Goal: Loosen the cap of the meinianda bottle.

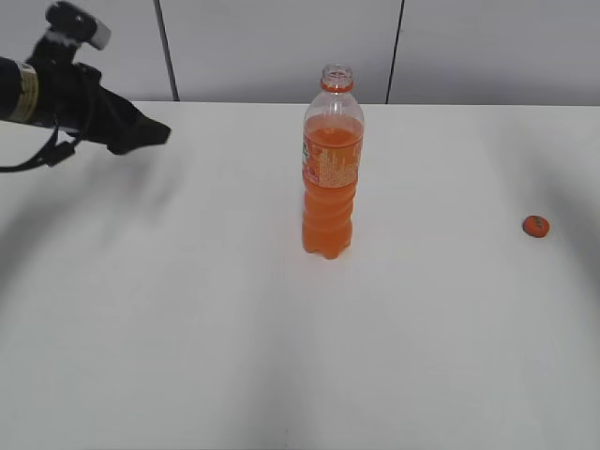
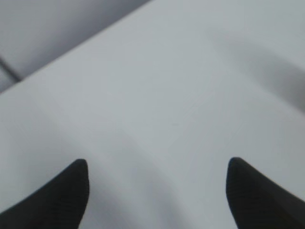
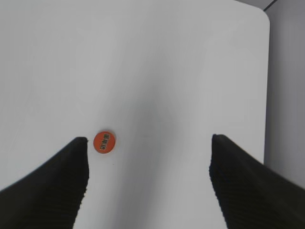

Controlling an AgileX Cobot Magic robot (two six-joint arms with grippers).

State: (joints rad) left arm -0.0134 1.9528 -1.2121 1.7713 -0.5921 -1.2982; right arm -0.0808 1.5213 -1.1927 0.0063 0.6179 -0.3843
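Observation:
The meinianda bottle [image 1: 332, 169] stands upright in the middle of the white table, with orange soda, an orange neck ring and an uncapped open mouth. The small orange cap [image 1: 535, 226] lies on the table far to the right; in the right wrist view the cap [image 3: 104, 141] lies below the gripper, near its left finger. My right gripper [image 3: 149, 143] is open and empty above the table; it is out of the exterior view. My left gripper [image 1: 155, 134] hovers at the far left, well away from the bottle; the left wrist view shows it [image 2: 157, 164] open and empty.
The white table [image 1: 187, 309] ends at a grey panelled wall behind. Its rounded far corner and edge [image 3: 265, 71] show at the right of the right wrist view.

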